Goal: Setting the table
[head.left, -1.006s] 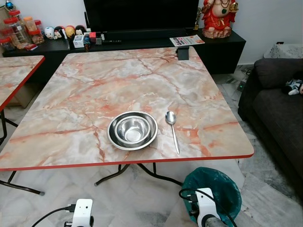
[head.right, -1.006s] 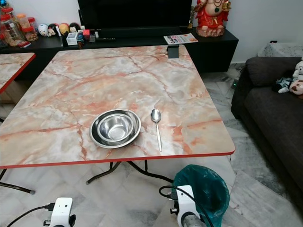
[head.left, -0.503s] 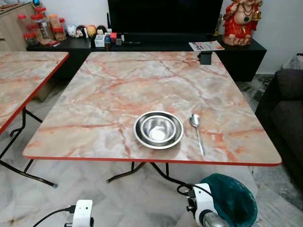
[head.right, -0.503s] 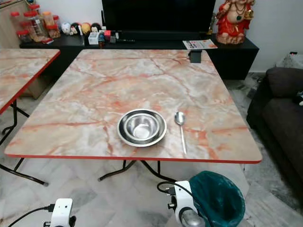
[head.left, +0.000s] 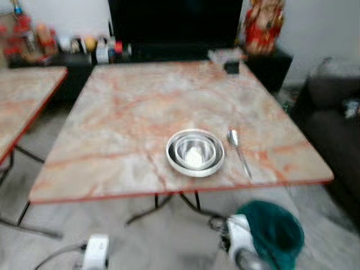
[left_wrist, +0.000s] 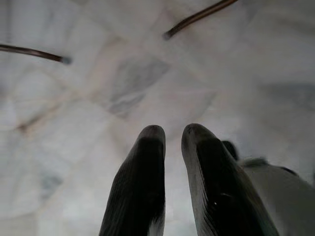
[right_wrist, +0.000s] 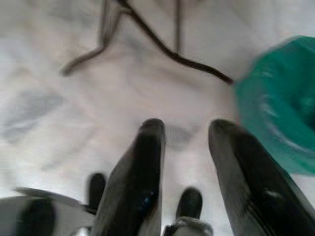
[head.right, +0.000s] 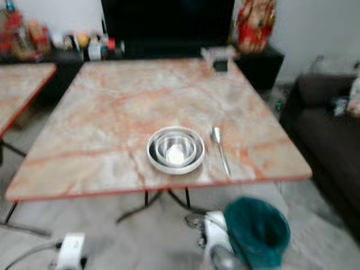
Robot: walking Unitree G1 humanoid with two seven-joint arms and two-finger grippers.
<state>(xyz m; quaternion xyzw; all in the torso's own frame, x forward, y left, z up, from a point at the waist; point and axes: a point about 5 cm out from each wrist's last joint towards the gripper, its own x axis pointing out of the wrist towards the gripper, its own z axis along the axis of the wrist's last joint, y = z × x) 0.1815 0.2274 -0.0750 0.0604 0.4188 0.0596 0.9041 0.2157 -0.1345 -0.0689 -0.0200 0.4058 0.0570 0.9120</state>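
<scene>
Since 0.5 s ago: my view swung, now blurred; bowl, spoon unmoved | left gripper (left_wrist: 167, 135) nearly pressed together, right gripper (right_wrist: 186, 130) spread, both idle over floor | bowl (head.left: 195, 152) near table (head.left: 112, 112) edge, spoon (head.left: 238, 152) just right, laid as place setting | green bin (head.left: 273, 230) near right.

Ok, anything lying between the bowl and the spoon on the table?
Nothing. In the left eye view, the bowl and the spoon lie side by side with only a bare strip of the table between them.
</scene>
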